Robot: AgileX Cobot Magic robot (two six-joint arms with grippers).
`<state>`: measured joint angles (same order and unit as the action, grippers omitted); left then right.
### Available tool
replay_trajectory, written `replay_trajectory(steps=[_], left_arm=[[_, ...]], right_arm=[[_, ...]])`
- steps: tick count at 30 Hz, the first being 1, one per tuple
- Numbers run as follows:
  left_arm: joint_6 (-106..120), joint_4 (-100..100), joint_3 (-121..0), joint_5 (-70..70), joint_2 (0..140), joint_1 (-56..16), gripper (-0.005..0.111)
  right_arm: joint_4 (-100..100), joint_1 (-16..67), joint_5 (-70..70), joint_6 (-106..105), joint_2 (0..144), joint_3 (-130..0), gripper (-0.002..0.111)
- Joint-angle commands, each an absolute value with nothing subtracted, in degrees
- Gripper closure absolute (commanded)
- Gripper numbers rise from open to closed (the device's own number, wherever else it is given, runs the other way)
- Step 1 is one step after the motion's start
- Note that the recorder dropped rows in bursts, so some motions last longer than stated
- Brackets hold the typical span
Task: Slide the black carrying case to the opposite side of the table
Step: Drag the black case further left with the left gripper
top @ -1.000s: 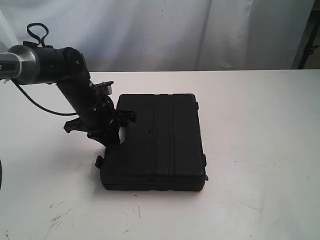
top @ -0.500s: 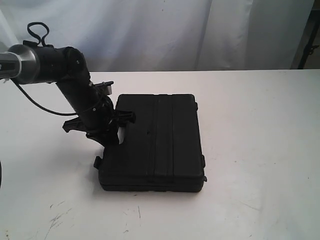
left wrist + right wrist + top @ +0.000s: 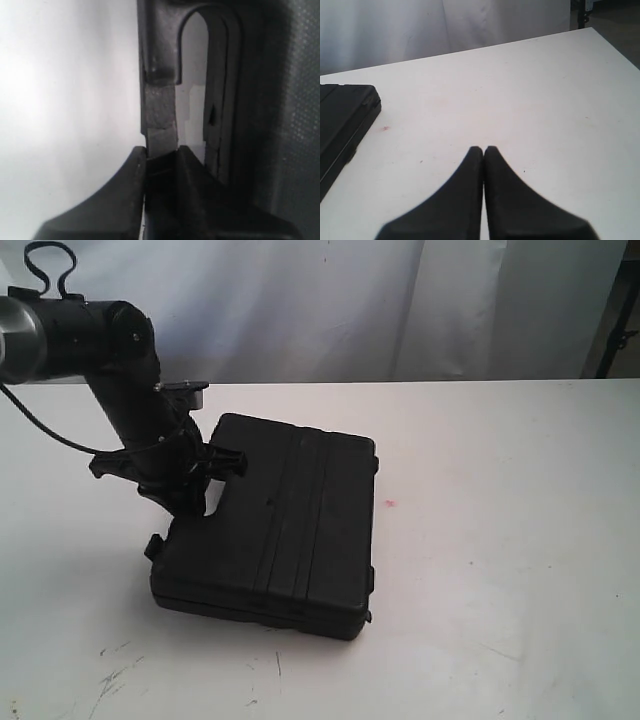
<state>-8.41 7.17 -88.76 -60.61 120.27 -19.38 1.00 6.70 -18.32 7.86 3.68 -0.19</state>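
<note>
While my left arm slants down, my left gripper [image 3: 160, 155] pinches the handle [image 3: 159, 112] of the flat black plastic carrying case [image 3: 285, 530]. My right gripper [image 3: 483, 150] hangs pressed together above the white tabletop [image 3: 500, 490].

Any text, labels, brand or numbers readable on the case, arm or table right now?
None readable.
The case shows only moulded ribs, no lettering.
The table bears scuffs and a red spot, no writing.
The arm shows no legible mark.

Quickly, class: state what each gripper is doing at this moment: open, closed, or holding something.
The left gripper: closed on the handle of the black carrying case.
The right gripper: closed, holding nothing.
</note>
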Motion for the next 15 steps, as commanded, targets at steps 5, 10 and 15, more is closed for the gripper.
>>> replay_trajectory(steps=[5, 10, 15], left_arm=[[-13.3, -1.3, -88.8, -63.0, 116.0, -19.3, 0.107], [-14.9, -4.0, -88.8, -64.0, 116.0, -19.3, 0.107], [-14.9, -3.6, -88.8, -64.2, 116.0, -17.6, 0.107]], right_arm=[[1.2, 6.2, -18.1, 7.5, 3.3, 0.0, 0.108], [1.2, 6.2, -18.1, 7.5, 3.3, 0.0, 0.108], [1.2, 6.2, -18.1, 7.5, 3.3, 0.0, 0.108]])
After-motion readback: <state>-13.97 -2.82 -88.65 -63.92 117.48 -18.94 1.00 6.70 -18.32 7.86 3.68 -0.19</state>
